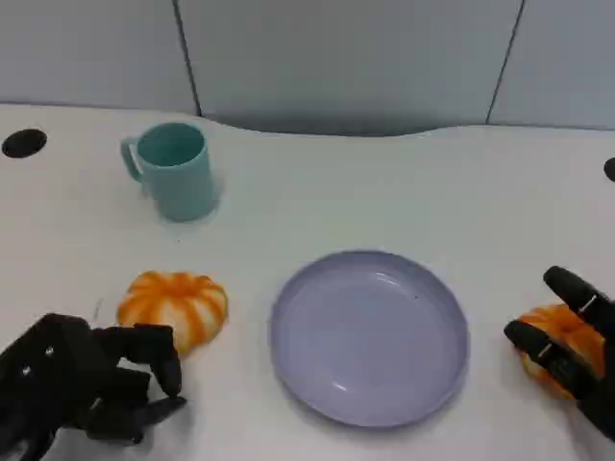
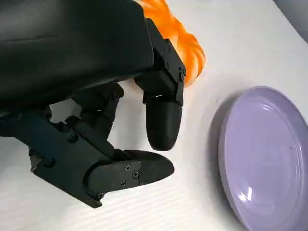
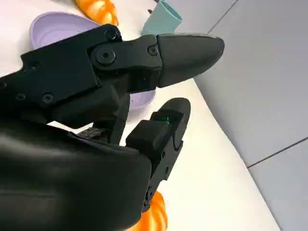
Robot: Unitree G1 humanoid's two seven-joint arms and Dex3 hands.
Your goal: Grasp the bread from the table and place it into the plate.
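Black fingers of the left hand (image 1: 91, 389) hang spread and empty just beside one pumpkin-shaped bread (image 1: 174, 305), left of the lavender plate (image 1: 369, 336) — poised to grasp. Right of the plate, the right hand (image 1: 567, 351) hovers open and empty by another orange bread (image 1: 548, 336).

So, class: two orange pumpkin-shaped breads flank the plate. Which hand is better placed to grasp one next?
Right, probably. The right hand already has fingers over its bread; the left hand sits just short of its bread.
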